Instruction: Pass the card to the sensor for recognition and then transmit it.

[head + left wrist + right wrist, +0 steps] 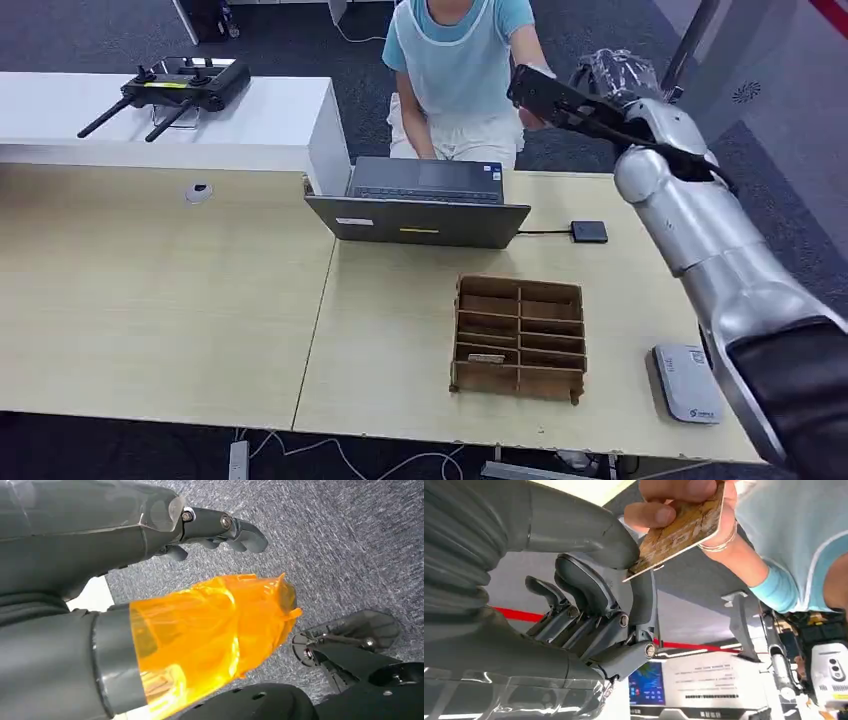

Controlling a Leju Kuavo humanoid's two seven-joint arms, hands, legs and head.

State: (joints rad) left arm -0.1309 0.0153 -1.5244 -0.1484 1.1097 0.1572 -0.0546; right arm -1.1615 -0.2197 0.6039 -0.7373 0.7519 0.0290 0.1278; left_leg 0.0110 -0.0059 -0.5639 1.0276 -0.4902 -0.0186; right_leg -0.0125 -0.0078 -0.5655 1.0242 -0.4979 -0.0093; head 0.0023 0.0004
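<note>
My right hand (562, 101) is raised high over the far right of the table, reaching toward a seated person (460, 60) in a light blue top. In the right wrist view, my right hand (594, 595) pinches one corner of a brown patterned card (681, 530) between its thumb and a dark finger. The person's hand (674, 500) grips the card's other end. A grey flat sensor (688, 382) lies on the table near its front right edge, below my right forearm. My left hand (150, 555) hangs over grey carpet, its orange-covered thumb and dark fingers (225, 527) apart and holding nothing.
A wooden divided box (520, 337) stands mid-table, with a card lying in one front compartment. A laptop (420, 205) sits behind it, cabled to a small black device (589, 231). A white counter (270, 110) with a black device (170, 90) stands at the back left.
</note>
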